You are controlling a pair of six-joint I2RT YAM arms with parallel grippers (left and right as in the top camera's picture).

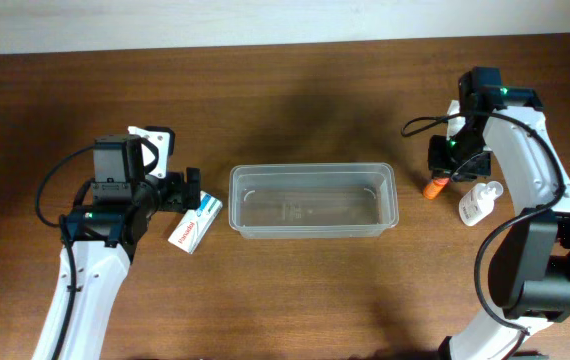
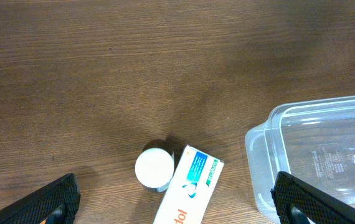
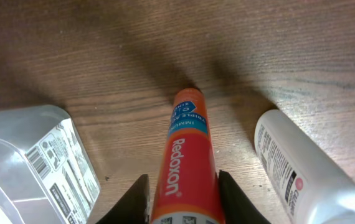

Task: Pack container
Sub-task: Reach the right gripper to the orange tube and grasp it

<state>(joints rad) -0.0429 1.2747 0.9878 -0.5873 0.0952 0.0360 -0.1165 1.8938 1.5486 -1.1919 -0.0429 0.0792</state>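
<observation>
The clear plastic container (image 1: 312, 201) stands empty at the table's middle; it also shows in the left wrist view (image 2: 327, 155) and the right wrist view (image 3: 28, 162). My left gripper (image 1: 187, 190) (image 2: 177, 208) is open above a white and blue box (image 1: 195, 222) (image 2: 190, 186) and a small white-capped bottle (image 2: 154, 167), just left of the container. My right gripper (image 1: 447, 168) (image 3: 182, 199) is closing on an orange Redoxon tube (image 1: 433, 186) (image 3: 184, 155) that stands on the table right of the container.
A white bottle (image 1: 475, 205) (image 3: 302, 174) stands on the table just right of the orange tube. The table is dark wood; its far edge meets a pale wall at the top.
</observation>
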